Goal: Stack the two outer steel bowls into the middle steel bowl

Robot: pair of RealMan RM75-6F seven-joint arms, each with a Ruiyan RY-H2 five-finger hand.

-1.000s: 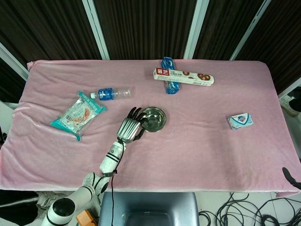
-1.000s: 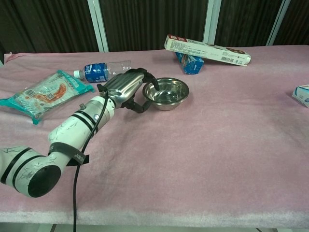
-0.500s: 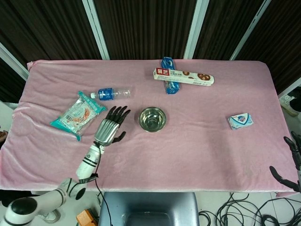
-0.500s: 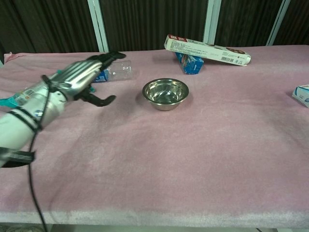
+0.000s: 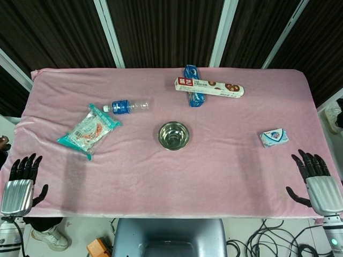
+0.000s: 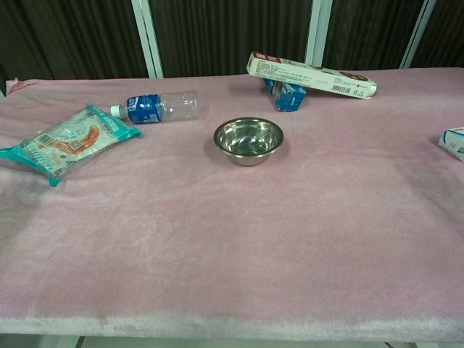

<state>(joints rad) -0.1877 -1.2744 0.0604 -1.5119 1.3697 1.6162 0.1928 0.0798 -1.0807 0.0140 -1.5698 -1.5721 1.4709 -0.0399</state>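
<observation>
One stack of steel bowls (image 5: 173, 135) (image 6: 249, 140) stands upright in the middle of the pink table; it reads as a single bowl shape, and I cannot tell apart the bowls nested in it. No other steel bowl shows on the cloth. My left hand (image 5: 20, 184) hovers off the table's front left corner, fingers spread, holding nothing. At the front right edge, my right hand (image 5: 318, 183) is likewise spread and empty. Neither hand appears in the chest view.
A snack packet (image 5: 88, 130) (image 6: 67, 141) and a lying water bottle (image 5: 127, 106) (image 6: 158, 106) sit left of the bowls. Behind them a long biscuit box (image 5: 209, 87) (image 6: 312, 75) rests across a blue packet (image 5: 193, 96) (image 6: 286, 94). A small tissue pack (image 5: 275, 137) lies at right.
My left hand let go of the bowl rim and drew back left and toward me, off the table's front corner. My right hand came down into view at the front right edge.
</observation>
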